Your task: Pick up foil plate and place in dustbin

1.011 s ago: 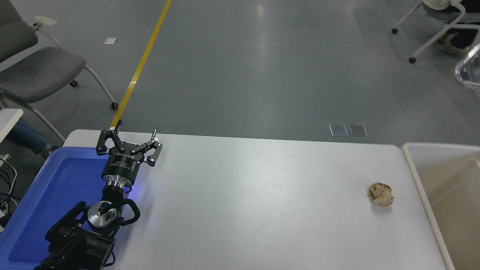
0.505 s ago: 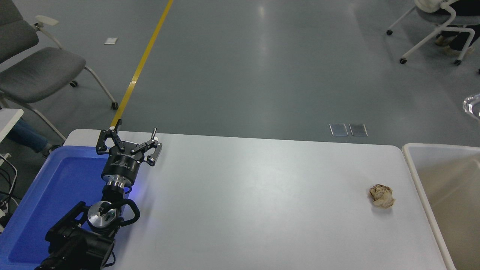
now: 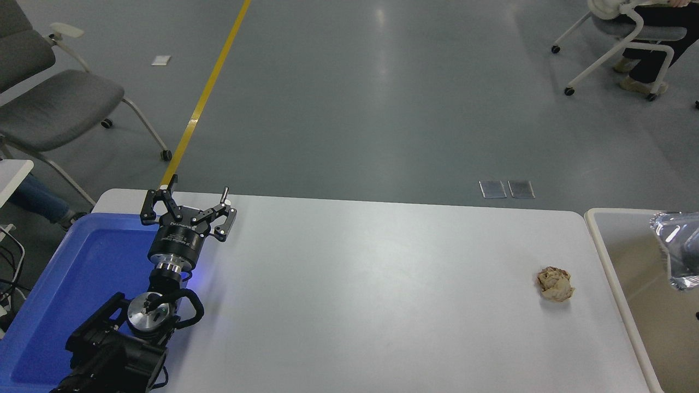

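The foil plate (image 3: 680, 248) hangs over the dustbin (image 3: 606, 256) — positioned for dropping; right claw unseen, left claw (image 3: 188, 204) released.

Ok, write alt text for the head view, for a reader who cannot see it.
A shiny foil plate shows at the right edge over the beige dustbin; what holds it is out of frame. On the white table lies a crumpled brown paper ball near the bin. The left gripper rests open at lower left, beside a blue tray.
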Robot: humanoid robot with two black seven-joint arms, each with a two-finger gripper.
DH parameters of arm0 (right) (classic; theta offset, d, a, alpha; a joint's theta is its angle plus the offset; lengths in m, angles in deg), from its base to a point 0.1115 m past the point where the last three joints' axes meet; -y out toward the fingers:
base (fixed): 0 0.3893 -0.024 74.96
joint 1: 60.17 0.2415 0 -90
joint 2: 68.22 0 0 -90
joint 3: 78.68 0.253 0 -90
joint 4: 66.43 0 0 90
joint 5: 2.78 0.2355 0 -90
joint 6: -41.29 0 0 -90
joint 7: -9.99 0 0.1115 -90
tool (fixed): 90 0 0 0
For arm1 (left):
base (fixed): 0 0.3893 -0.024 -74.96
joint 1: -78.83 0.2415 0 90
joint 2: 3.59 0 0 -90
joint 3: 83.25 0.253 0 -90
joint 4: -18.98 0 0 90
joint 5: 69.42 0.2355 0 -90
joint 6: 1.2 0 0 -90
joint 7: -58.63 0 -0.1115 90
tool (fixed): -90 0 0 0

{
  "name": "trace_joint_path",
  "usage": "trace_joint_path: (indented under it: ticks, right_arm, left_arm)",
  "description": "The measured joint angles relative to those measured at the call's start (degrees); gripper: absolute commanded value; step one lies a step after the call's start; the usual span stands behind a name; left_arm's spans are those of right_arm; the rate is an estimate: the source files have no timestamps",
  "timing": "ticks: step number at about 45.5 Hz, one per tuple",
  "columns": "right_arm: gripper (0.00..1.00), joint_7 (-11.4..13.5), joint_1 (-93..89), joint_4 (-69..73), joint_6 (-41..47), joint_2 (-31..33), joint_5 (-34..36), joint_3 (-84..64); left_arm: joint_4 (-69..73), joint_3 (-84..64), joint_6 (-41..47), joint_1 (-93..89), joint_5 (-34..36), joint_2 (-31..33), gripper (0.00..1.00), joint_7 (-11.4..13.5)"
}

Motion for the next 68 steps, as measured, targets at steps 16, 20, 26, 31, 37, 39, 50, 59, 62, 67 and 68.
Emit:
trace_joint_path:
  ticks: [16, 20, 26, 31, 37, 39, 50, 59, 62, 67, 68]
  right_arm:
    - [1.0, 0.02, -1.62, -0.15, -0.92, -1.13, 2.97, 1.55]
    - [1.0, 0.02, -1.73, -0.15, -0.93, -1.15, 3.69, 1.71]
    - [1.0, -0.03, -1.76, -0.15, -0.81, -1.16, 4.33, 1.86]
    - [1.0, -0.04, -1.58, -0.14, -0.64, -1.02, 4.62, 1.92]
    - [1.0, -0.04, -1.35, -0.1, -0.31, -0.32, 4.82, 1.92]
    - [1.0, -0.04, -1.18, -0.09, -0.11, 0.07, 4.87, 1.84]
    - [1.0, 0.03, 1.38, -0.08, 2.07, 2.26, 4.67, 1.12]
    - [1.0, 0.12, 4.97, 0.11, 4.57, 4.34, 3.82, 0.0]
    - [1.0, 0.14, 6.69, 0.69, 5.57, 5.36, 3.42, -1.87]
    - [1.0, 0.14, 10.15, 3.66, 6.8, 8.58, 2.96, -6.0]
    - [1.0, 0.14, 10.59, 4.2, 6.9, 9.06, 2.89, -6.41]
  left_arm:
    - [0.0, 0.0, 0.0, 0.0, -0.02, 0.0, 0.99, 0.0]
    - [0.0, 0.0, 0.0, 0.0, -0.02, 0.0, 0.99, 0.0]
    - [0.0, 0.0, 0.01, 0.0, -0.02, 0.0, 0.99, 0.0]
    - [0.0, 0.0, 0.01, 0.0, -0.02, 0.0, 0.99, 0.0]
    - [0.0, 0.0, 0.01, 0.0, 0.02, 0.0, 0.99, 0.0]
    - [0.0, 0.0, 0.01, 0.0, 0.03, 0.0, 0.99, 0.0]
    - [0.0, 0.0, -0.02, 0.0, 0.06, 0.0, 0.99, 0.0]
    - [0.0, 0.0, -0.07, 0.0, 0.06, 0.0, 0.99, 0.0]
    - [0.0, 0.01, -0.07, 0.0, 0.07, 0.0, 0.99, 0.0]
    - [0.0, 0.01, -0.07, 0.0, 0.07, -0.01, 0.99, 0.0]
    - [0.0, 0.01, -0.07, 0.0, 0.07, 0.0, 0.99, 0.0]
